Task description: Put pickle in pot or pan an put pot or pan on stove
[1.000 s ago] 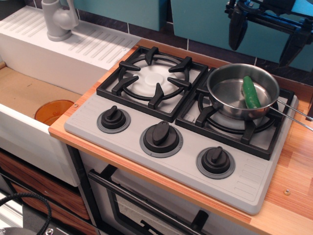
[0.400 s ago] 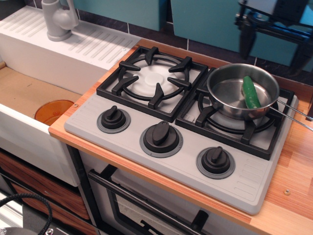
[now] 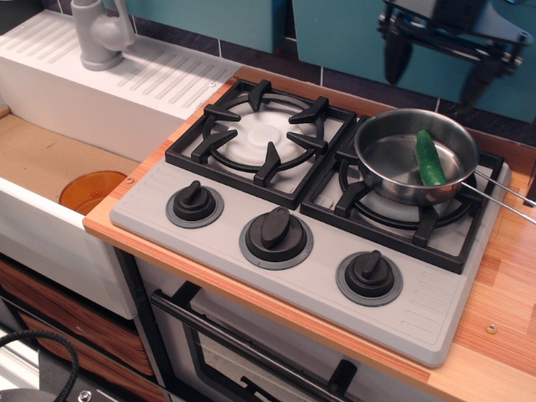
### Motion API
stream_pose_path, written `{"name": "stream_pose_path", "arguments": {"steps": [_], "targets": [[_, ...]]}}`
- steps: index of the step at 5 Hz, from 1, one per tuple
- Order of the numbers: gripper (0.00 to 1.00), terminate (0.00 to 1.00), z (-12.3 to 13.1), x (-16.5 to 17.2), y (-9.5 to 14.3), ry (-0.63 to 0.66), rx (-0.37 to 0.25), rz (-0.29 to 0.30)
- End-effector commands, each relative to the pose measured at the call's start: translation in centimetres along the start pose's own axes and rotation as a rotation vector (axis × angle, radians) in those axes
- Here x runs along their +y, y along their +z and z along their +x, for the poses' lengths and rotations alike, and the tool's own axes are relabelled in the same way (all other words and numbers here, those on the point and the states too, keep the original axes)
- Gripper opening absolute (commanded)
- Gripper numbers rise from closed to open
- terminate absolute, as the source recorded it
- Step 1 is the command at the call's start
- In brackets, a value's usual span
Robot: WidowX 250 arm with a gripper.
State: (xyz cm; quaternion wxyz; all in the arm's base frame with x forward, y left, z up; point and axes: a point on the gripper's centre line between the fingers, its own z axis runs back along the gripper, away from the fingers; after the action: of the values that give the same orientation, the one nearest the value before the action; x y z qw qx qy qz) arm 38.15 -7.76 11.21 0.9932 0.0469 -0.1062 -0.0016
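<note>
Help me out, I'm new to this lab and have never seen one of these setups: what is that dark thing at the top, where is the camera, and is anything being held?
There is a single view, taken from above and in front of a toy kitchen counter. The dark forked thing at the top right is the robot arm's pincer; its two fingers are spread apart and hold nothing, and it hangs above the counter. Below it sits a grey toy stove with two black burner grates and three round knobs. A shiny steel pan with a thin wire handle rests on the right-hand burner, and a small green pickle lies inside it. To the left is a white sink with a grey tap, and an orange disc lies in the basin.
</note>
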Motion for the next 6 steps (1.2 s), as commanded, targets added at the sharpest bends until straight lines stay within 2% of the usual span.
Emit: {"name": "stream_pose_path", "arguments": {"steps": [1, 3, 6], "targets": [[1.0, 0.0, 0.5, 3.0, 0.2, -0.024, -0.048, 0.015], [1.0, 0.0, -1.6, 2.4, -1.0, -0.004, -0.072, 0.028], [1.0, 0.0, -2.9, 1.9, -4.4, -0.004, -0.129, 0.022]]}}
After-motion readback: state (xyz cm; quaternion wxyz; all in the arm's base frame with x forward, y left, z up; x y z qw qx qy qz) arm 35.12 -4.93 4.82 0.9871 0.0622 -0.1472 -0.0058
